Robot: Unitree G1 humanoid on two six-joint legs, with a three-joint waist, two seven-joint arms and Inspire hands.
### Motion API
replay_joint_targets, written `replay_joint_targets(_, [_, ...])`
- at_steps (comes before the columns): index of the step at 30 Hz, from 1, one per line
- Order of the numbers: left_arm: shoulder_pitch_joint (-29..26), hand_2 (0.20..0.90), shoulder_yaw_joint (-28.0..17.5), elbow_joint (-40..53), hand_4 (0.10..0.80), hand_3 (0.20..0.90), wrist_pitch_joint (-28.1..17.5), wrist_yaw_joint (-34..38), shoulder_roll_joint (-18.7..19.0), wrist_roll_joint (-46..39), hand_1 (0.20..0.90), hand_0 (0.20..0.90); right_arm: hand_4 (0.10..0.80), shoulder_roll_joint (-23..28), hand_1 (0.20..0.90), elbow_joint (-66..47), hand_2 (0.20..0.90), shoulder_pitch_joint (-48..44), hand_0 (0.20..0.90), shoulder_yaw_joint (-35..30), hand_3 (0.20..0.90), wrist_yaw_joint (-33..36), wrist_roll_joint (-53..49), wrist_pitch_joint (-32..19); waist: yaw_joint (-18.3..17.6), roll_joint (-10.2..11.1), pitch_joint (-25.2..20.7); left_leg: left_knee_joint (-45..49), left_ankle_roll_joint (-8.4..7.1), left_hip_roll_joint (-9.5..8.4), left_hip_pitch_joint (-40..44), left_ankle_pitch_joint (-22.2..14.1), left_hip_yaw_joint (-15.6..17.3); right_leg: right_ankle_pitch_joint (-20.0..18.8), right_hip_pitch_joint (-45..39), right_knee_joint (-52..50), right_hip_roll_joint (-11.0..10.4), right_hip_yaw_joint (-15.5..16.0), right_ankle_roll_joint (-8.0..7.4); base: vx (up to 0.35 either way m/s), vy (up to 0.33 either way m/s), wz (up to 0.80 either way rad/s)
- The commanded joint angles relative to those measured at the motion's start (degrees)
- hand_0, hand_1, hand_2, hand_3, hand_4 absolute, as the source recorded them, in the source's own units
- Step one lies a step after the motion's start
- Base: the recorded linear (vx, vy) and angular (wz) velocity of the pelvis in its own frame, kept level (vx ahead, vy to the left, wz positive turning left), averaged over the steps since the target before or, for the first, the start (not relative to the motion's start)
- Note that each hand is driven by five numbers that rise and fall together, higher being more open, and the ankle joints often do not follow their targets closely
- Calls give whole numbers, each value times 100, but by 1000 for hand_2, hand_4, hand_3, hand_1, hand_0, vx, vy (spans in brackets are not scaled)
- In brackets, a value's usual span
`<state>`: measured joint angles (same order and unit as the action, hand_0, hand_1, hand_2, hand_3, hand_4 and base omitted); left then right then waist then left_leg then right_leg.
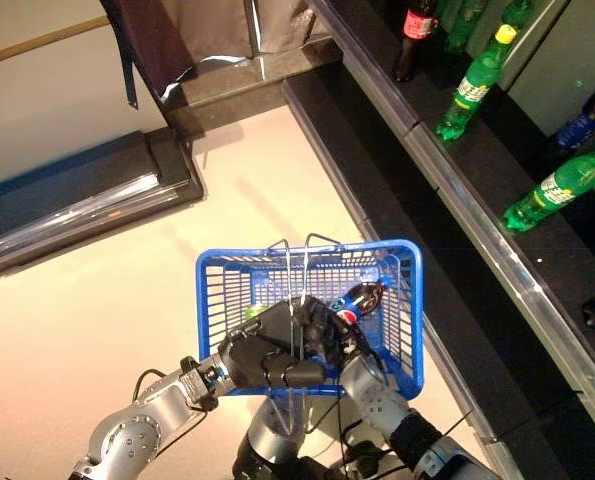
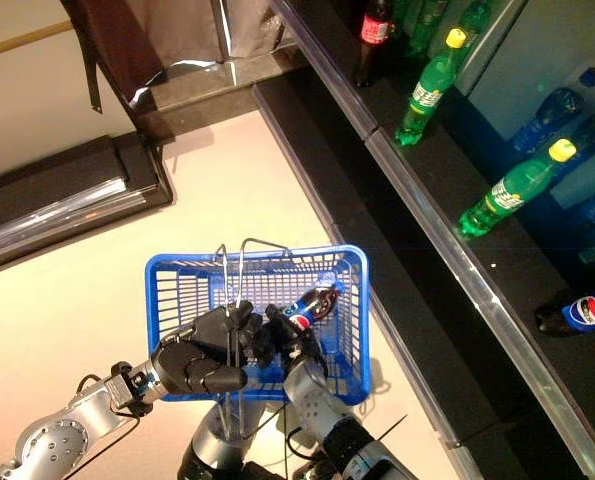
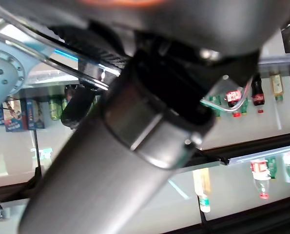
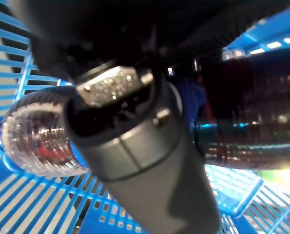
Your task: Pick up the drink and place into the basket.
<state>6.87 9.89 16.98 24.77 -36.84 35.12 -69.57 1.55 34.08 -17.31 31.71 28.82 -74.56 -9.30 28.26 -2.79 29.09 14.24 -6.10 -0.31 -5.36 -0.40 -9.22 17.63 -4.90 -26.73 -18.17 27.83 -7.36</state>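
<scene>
The blue basket (image 1: 377, 246) is raised in front of me, off the floor. My left hand (image 1: 267, 358) is shut on its thin wire handles (image 1: 295, 275). My right hand (image 1: 327, 330) reaches into the basket from the lower right and is shut on a dark drink bottle with a blue label (image 1: 357, 300). The bottle lies tilted, neck toward the basket's far right corner. In the right wrist view my thumb (image 4: 145, 161) crosses the bottle (image 4: 252, 112) over the basket's blue mesh (image 4: 32, 204). Something green (image 1: 257, 312) lies in the basket beside my left hand.
A dark shelf (image 1: 447, 190) runs along the right, with green bottles (image 1: 472, 85), a dark cola bottle (image 1: 413, 35) and blue-labelled bottles (image 2: 582, 312). A dark low platform (image 1: 77, 200) stands at the left. A dark cloth (image 1: 157, 40) hangs at the top.
</scene>
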Motion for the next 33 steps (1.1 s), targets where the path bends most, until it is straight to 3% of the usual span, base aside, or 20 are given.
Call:
replay_joint_targets(1, [-217,300,-121,1948,100,200,-400,-1595,-676,-979,300,300,100,-633,300,-119,300,-266,300,-210,200,-586,-502,-437,-32,-116,-1034,923,103,-152,-695,-97,26,-972,-390,850,466,175,287,55,20,4])
replay_joint_targets(4, [-183,300,-135,1955,100,200,-328,-1647,-629,-1024,300,300,100,-579,300,88,300,-315,300,-418,200,-693,-742,-303,-10,-154,-1064,883,154,-166,-717,11,62,-1102,-379,884,444,263,319,40,29,2])
replay_joint_targets(6, [-179,300,-105,1985,100,200,-271,-1610,-609,-1037,300,300,133,-548,328,230,328,-381,328,-531,233,-689,-705,-177,16,-119,-1079,913,133,-180,-641,-183,35,-1012,-445,865,447,202,257,100,-22,6])
replay_joint_targets(7, [-186,300,-90,1989,100,200,-264,-1614,-607,-1033,300,300,133,-538,328,253,328,-400,328,-556,233,-680,-700,-164,23,-143,-1079,877,167,-187,-686,-38,57,-1125,-415,899,432,285,302,15,29,4])
replay_joint_targets(8, [-188,300,-90,1991,100,200,-238,-1615,-588,-1043,300,300,240,-504,420,333,420,-436,420,-601,340,-690,-717,-96,32,-132,-1094,860,166,-192,-683,-38,54,-1144,-429,925,430,299,294,-29,33,2])
replay_joint_targets(9, [-188,300,-89,1991,100,200,-227,-1616,-576,-1049,300,300,251,-488,429,387,429,-455,429,-625,351,-729,-741,-77,39,-128,-1099,857,167,-192,-677,-44,54,-1151,-437,932,427,306,291,60,0,2])
replay_joint_targets(12, [-203,300,-64,1989,100,200,-202,-1590,-528,-1083,300,300,569,-418,702,662,702,-560,702,-789,669,-943,-802,51,64,-119,-1125,830,182,-196,-629,-79,53,-1170,-468,952,419,331,277,48,8,2])
replay_joint_targets(13, [-203,300,-54,1985,100,200,-183,-1570,-526,-1109,300,300,800,-397,900,709,900,-567,900,-819,900,-966,-773,37,69,-111,-1138,816,184,-196,-611,-77,55,-1184,-479,968,419,335,269,46,10,2])
replay_joint_targets(26, [-30,300,-224,1992,100,200,-89,-1503,-417,-1302,300,300,800,-274,900,164,900,-155,900,-776,900,-1098,-470,-114,55,57,-1227,635,186,-111,-459,-26,104,-1233,-606,1127,472,341,198,20,0,3])
replay_joint_targets(33, [184,300,-515,2077,100,200,-146,-1486,-371,-1363,300,300,800,-42,900,-1477,900,474,900,-493,900,-1158,496,-279,-74,237,-1182,468,186,-26,-428,48,165,-1282,-579,1284,541,277,139,-20,-10,-2])
